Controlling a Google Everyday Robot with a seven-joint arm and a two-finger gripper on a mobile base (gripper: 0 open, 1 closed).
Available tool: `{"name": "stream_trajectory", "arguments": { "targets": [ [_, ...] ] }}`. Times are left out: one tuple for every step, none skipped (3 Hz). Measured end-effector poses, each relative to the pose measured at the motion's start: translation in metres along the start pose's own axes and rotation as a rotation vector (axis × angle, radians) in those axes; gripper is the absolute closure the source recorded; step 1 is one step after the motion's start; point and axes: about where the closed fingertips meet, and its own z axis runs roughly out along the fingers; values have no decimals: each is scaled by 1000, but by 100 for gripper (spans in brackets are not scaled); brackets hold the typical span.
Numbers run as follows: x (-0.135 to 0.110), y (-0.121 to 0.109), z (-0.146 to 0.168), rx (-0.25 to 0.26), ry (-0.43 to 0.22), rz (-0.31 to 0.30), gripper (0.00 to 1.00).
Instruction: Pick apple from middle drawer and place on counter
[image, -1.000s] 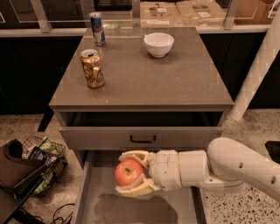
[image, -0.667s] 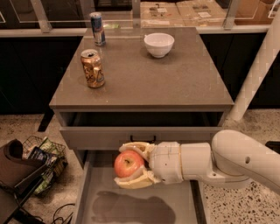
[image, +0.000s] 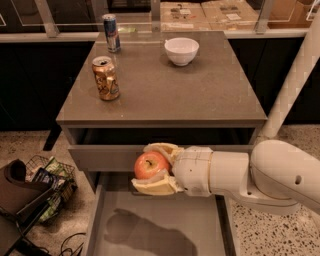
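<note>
Red-orange with a yellowish patch near its stem dimple, the apple (image: 150, 164) sat clamped in the hand (image: 153, 168), one cream finger (image: 161, 149) curved over its top and the other (image: 152, 186) cupped beneath it, the two parted only as far as the fruit's width. It hung in the air, clear of the floor of the middle drawer (image: 210, 220), which stood pulled out below, and a dark shadow (image: 145, 235) lay on that plain grey floor. Just behind the apple was the grey front panel of the shallower upper drawer (image: 105, 155), which stood slightly out from the cabinet, so the fruit was lower than the bench edge and in front of it. The hand's thick white arm (image: 250, 175) reached in from the right, crossing over the drawer's right side. Above, the grey-brown stone-like bench (image: 165, 90) carried a gold soda can (image: 105, 78) upright near its left side, a slim blue can (image: 111, 33) upright at the back left corner, and a white bowl (image: 181, 51) towards the back, right of the middle; all three were well apart from each other and from the apple. On the speckled floor (image: 280, 235) to the left of the cabinet rested a wire basket (image: 50, 185) with packets in it, beside a dark object that I could not identify. A white post (image: 295, 85) rose at an angle to the right of the bench.
</note>
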Motion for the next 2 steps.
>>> {"name": "stream_trajectory", "arguments": {
  "targets": [
    [-13,-21,-11,96,19,32,100],
    [-13,-20,-10,96,19,32,100]
  ]
}}
